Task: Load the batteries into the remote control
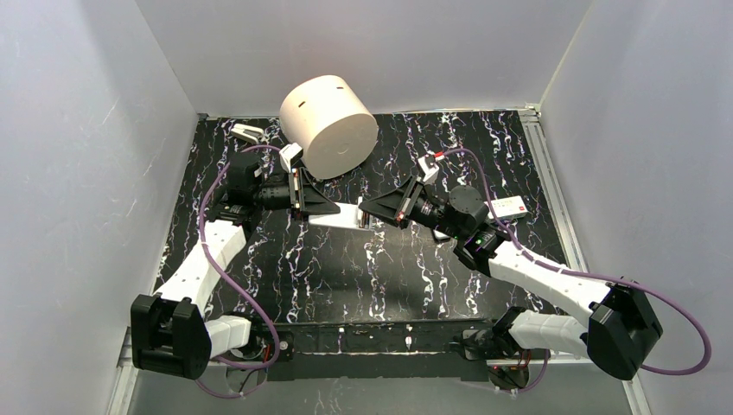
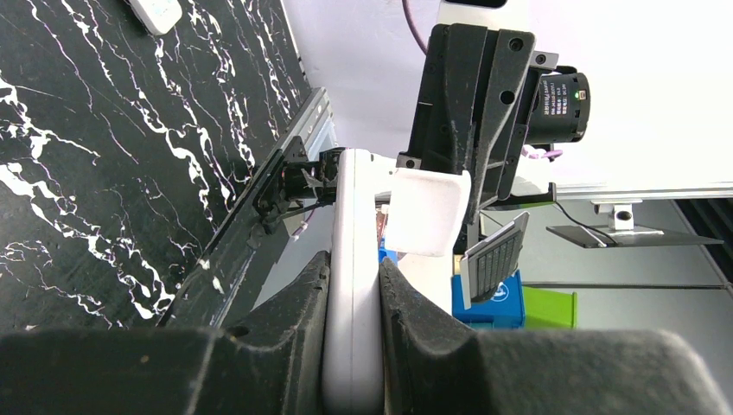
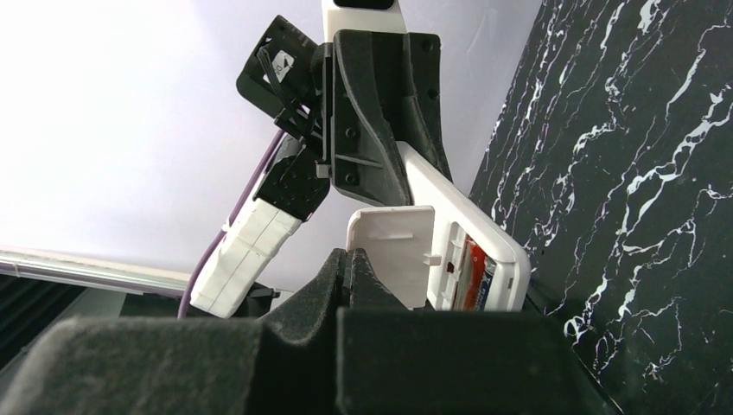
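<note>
My left gripper (image 1: 321, 207) is shut on the white remote (image 1: 344, 215) and holds it above the table; in the left wrist view the remote (image 2: 353, 259) stands edge-on between the fingers (image 2: 302, 303). The right wrist view shows its open battery compartment with orange-red and silvery-grey batteries (image 3: 474, 278) seated inside. The white cover piece (image 3: 391, 252) leans tilted over the compartment, also in the left wrist view (image 2: 426, 212). My right gripper (image 3: 350, 258) is shut, its tips at the cover's lower edge, which they hide.
A large white cylinder (image 1: 328, 125) lies at the back of the black marbled table (image 1: 346, 277). A small white device (image 1: 246, 132) lies at the back left. A white box with a red mark (image 1: 508, 207) lies at the right, near the metal side rail (image 1: 553, 190).
</note>
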Available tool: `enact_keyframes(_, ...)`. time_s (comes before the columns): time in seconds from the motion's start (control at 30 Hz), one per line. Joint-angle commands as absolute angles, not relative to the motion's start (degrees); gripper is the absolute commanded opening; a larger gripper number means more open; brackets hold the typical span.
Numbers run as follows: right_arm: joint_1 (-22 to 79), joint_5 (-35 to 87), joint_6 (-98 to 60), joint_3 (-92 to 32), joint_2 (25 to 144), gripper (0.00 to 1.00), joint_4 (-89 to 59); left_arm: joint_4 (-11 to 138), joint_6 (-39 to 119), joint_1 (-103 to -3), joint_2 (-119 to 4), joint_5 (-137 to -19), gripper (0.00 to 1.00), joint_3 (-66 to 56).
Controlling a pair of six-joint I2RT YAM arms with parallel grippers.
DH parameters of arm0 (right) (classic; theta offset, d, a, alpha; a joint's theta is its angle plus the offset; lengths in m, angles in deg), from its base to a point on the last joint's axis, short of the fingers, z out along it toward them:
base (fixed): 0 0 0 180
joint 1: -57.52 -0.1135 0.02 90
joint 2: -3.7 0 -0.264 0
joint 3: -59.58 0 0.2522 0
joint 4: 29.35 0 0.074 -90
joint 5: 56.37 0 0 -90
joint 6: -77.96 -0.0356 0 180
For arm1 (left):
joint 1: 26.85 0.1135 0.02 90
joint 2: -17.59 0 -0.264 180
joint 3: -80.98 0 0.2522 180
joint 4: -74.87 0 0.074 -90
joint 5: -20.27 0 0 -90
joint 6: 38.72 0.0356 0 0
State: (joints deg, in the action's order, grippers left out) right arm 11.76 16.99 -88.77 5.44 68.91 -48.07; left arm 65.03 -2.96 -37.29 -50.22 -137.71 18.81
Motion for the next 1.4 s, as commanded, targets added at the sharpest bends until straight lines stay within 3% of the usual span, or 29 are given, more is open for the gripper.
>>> enact_keyframes(0.0,11.86,17.18,-89.80,5.80,67.73,0.01,-52.89,65.68,-3.54,-36.96,-49.32,-140.25,0.00,16.94)
enact_keyframes(1.37,11.77,16.66,-96.11,9.35,69.45,0.01,-58.54,71.21,-7.92,-36.96,-47.98,-141.64,0.00,17.01)
